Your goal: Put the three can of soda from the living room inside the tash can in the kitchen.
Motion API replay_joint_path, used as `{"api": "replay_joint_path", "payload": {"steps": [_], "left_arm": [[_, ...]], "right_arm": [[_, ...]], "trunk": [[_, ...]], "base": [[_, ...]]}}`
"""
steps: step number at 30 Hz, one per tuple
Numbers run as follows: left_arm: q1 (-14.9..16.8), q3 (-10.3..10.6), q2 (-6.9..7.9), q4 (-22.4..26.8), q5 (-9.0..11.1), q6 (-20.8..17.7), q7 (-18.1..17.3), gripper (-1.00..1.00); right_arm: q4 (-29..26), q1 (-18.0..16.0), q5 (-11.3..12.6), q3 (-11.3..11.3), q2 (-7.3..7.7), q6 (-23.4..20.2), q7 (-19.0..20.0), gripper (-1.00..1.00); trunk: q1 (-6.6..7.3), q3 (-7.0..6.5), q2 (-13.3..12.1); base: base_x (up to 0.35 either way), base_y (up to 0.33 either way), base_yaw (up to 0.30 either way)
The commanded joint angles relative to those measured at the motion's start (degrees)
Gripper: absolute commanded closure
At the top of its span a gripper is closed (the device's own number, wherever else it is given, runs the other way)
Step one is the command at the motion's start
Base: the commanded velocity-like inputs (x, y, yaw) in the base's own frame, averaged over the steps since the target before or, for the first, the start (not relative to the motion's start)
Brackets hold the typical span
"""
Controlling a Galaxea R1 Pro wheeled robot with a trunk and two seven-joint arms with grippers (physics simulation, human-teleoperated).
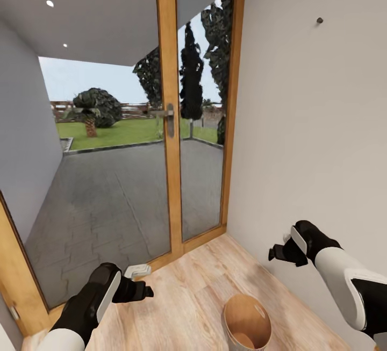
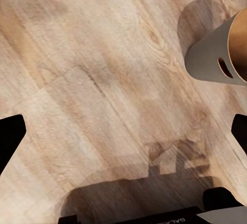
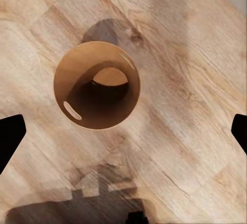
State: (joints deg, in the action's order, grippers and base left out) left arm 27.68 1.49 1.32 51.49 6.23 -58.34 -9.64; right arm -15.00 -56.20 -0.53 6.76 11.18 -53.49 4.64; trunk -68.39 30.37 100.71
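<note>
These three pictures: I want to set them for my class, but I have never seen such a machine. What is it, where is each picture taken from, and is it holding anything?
This is a simulated two-armed robot. The big picture comes from a camera on its head: you see the left gripper and right gripper over a wood floor, facing wood-framed glass doors to a patio. The other two come from cameras near each gripper, looking down. The round bin on the floor, grey outside and brown inside, sits between the arms; the right wrist view looks straight into it. Both grippers are open and hold nothing.
</note>
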Motion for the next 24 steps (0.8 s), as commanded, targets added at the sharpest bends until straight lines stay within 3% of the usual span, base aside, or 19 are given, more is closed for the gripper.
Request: {"api": "replay_joint_path", "payload": {"steps": [1,8,14,24], "left_arm": [[0.0,0.02,0.0,0.02,0.01,0.03,-0.01,-1.0],[0.0,0.01,0.0,0.16,0.01,0.21,-0.09,-1.0],[0.0,0.03,0.0,0.19,0.01,0.26,-0.11,-1.0],[-0.07,0.15,0.05,0.35,0.01,1.15,-0.38,-1.0]], "right_arm": [[-0.02,-0.01,0.03,0.01,0.16,-0.1,0.01,-1.0],[-0.1,-0.05,0.07,0.01,0.73,-0.41,0.08,-1.0],[-0.11,-0.05,0.08,-0.05,0.38,-0.47,0.06,-1.0],[-0.12,-0.02,0.09,-0.15,0.18,-0.41,0.03,-1.0]], "trunk": [[-0.23,0.18,0.42],[-1.76,1.44,3.22],[-3.08,2.52,5.63],[-3.08,2.52,5.63]], "base": [[0.0,0.0,0.0],[0.0,0.0,0.0],[0.0,0.0,0.0],[0.0,0.0,0.0]]}}
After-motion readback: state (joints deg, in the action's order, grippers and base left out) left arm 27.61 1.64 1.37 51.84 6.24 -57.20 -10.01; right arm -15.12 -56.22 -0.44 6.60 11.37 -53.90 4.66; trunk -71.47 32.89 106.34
